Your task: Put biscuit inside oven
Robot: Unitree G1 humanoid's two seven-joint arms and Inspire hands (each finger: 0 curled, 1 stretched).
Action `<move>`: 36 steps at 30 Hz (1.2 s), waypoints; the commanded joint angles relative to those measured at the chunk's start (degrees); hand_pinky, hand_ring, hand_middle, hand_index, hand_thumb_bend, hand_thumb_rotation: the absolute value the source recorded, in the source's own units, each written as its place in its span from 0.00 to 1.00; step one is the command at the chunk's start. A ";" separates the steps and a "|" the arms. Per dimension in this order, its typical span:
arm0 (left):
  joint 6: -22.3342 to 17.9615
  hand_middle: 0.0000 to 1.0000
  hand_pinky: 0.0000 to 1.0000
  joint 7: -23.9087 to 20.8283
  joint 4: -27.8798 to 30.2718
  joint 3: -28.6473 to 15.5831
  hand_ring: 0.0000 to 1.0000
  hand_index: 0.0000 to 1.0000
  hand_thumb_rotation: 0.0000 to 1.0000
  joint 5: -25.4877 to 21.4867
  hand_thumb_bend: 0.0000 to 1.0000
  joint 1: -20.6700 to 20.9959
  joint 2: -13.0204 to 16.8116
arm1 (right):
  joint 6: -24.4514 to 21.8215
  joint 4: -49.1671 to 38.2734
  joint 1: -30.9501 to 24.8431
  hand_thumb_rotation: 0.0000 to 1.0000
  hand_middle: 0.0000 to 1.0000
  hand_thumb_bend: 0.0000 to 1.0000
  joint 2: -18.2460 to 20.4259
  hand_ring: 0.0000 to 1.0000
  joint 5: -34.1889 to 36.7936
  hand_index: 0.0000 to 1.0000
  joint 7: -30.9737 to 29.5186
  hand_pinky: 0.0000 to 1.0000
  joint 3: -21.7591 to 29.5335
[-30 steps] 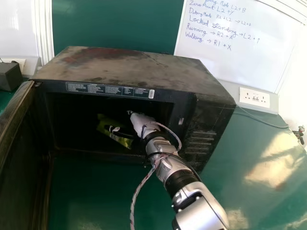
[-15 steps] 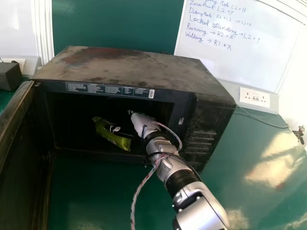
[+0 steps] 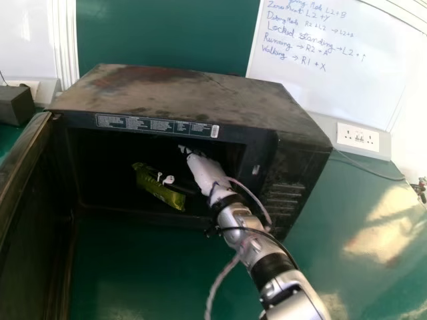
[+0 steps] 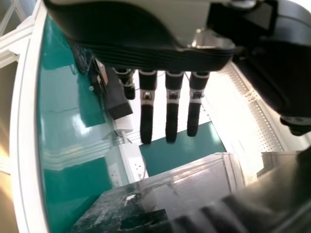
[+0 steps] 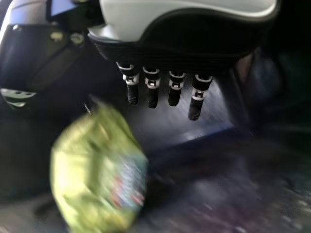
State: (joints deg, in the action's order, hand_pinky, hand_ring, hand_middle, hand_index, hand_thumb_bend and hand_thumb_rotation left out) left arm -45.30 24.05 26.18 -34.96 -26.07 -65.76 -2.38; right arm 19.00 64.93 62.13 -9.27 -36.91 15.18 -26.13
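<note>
Here, biscuit packet [image 3: 159, 192], inside oven [image 3: 200, 97], left of right hand [image 3: 207, 171]

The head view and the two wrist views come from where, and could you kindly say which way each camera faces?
Head view: on the robot's head, looking forward and down at the open oven; the right arm and right hand show.
Left wrist view: at the left wrist, looking past the left hand toward the oven's top.
Right wrist view: at the right wrist, looking past the right hand at the biscuit packet.
Shared: head and right wrist views both show the biscuit packet and right hand.
</note>
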 commanded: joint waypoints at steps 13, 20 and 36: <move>1.22 0.81 0.69 -0.07 0.31 0.58 0.78 0.82 0.70 -1.29 0.81 0.23 0.87 | 5.63 -20.92 -16.34 0.85 1.00 1.00 -8.28 1.00 4.28 1.00 -0.91 0.94 6.77; 2.46 0.81 0.69 -0.06 1.00 0.78 0.77 0.81 0.71 -1.32 0.83 0.04 0.88 | 6.97 -31.09 -22.50 0.84 1.00 1.00 -11.73 1.00 4.70 1.00 -2.97 0.96 9.60; 2.85 0.80 0.61 0.69 0.33 0.25 0.72 0.78 0.73 -2.50 0.85 0.88 2.08 | 15.14 -55.82 -42.75 0.83 1.00 1.00 -16.67 1.00 12.56 1.00 -8.50 0.95 19.15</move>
State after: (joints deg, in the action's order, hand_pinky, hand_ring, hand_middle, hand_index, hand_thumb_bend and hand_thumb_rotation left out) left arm -42.92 24.49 26.42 -34.59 -27.81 -64.69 -0.86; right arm 33.85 11.06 21.26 -25.09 -25.93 7.50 -8.31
